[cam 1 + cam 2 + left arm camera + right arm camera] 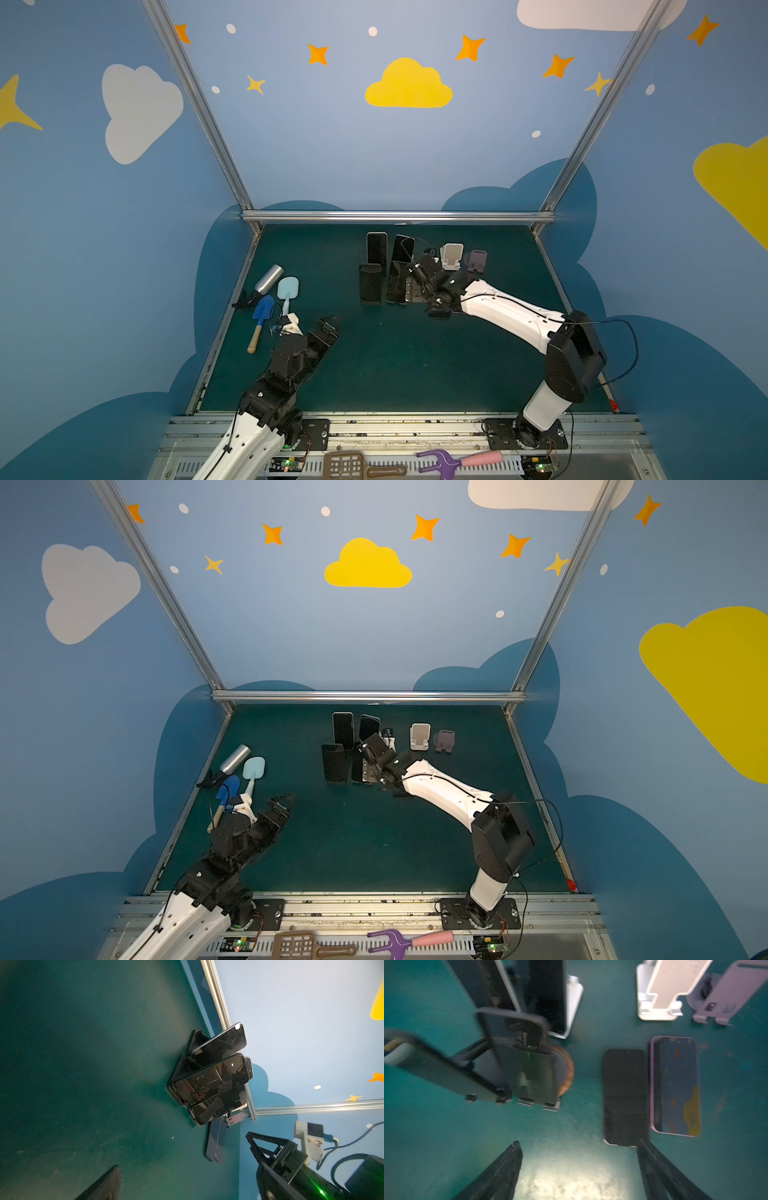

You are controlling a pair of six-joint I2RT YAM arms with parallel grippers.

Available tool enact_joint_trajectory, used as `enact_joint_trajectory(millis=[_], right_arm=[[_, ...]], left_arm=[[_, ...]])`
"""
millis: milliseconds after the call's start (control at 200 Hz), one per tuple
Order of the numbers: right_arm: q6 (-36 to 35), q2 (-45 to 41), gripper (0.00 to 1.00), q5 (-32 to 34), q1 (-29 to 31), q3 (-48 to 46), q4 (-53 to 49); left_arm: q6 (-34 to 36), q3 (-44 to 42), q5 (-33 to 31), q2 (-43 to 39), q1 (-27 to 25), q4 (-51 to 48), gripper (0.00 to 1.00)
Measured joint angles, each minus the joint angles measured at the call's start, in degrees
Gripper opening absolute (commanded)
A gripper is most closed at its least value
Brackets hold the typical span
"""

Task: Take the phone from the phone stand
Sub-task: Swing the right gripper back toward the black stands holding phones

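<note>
Hanging over the bare green mat (446, 1147) with its jaws set wide and nothing between them, the right gripper (578, 1142) shows just right of centre in both top views, tucked in among the cluster of phones. Just beside one finger, a black phone (625, 1097) and a lavender-cased phone (675, 1086) lie flat on the mat side by side. Farther out, the white stand (658, 991) and the lavender stand (720, 995) are empty. So part of the job looks done, and the likely next target is the dark phone (517, 1055) leaning on the grey stand (549, 1107). In a top view that dark phone (397, 282) sits just left of the gripper: near, apart from it, and not between the jaws. To take it cleanly, the jaws should straddle its long edges above the stand's lip, close squarely, then lift along the backrest's lean until the lower edge clears the hooks. Around it other phones (546, 995) on stands crowd closely, so a wide swing could topple them. At lower left of the top views the left gripper (330, 324) rests well apart; whether it is open I cannot tell.
</note>
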Motion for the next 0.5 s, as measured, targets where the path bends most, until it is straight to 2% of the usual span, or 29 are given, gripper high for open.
enact_joint_trajectory(millis=[180,501], right_arm=[[-1.4,5.5,0.92,8.5,4.9,3.5,8.1],[-0.7,13.7,0.93,12.5,2.9,14.1,8.3]], left_arm=[[-0.7,-1.0,-0.7,-3.5,0.0,-1.8,1.00],[-0.9,-1.1,-1.1,-5.2,0.0,-3.1,1.00]])
